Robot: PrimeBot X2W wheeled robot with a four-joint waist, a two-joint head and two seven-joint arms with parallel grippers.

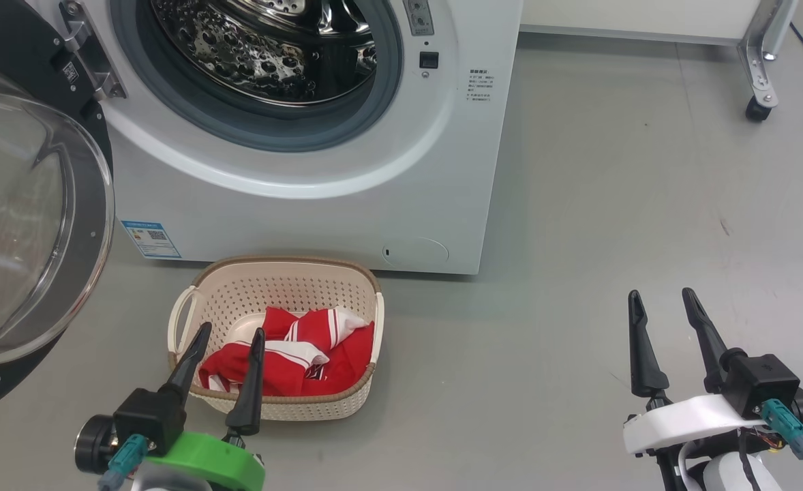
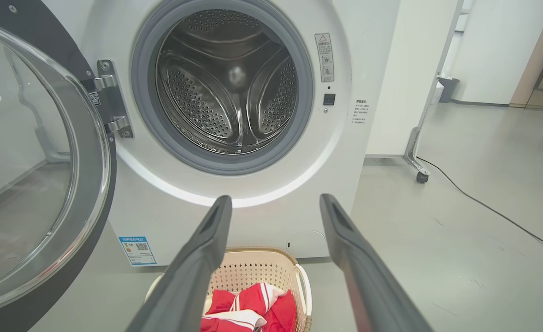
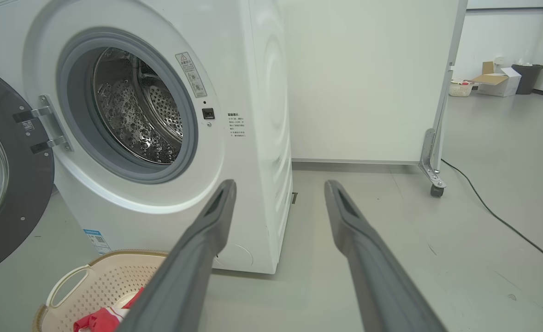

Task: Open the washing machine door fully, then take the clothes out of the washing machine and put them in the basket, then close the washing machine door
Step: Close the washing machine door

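Note:
The white washing machine (image 1: 320,204) stands open, its steel drum (image 2: 227,83) showing no clothes. Its black-rimmed glass door (image 1: 26,225) is swung wide to the left. The red and white clothes (image 1: 299,348) lie in the cream basket (image 1: 285,273) on the floor before the machine. My left gripper (image 1: 231,331) hovers open over the basket's near left side, holding nothing. Over bare floor at the lower right, my right gripper (image 1: 660,294) is open and empty too. The wrist views show the door (image 2: 36,184) (image 3: 4,184), basket (image 2: 253,267) (image 3: 91,276) and clothes (image 2: 257,306) (image 3: 101,318).
A white partition panel (image 3: 368,78) on castor legs (image 1: 759,95) stands right of the machine, with a black cable (image 2: 492,212) trailing over the grey floor. Boxes and a bin (image 3: 502,80) sit far off in the room.

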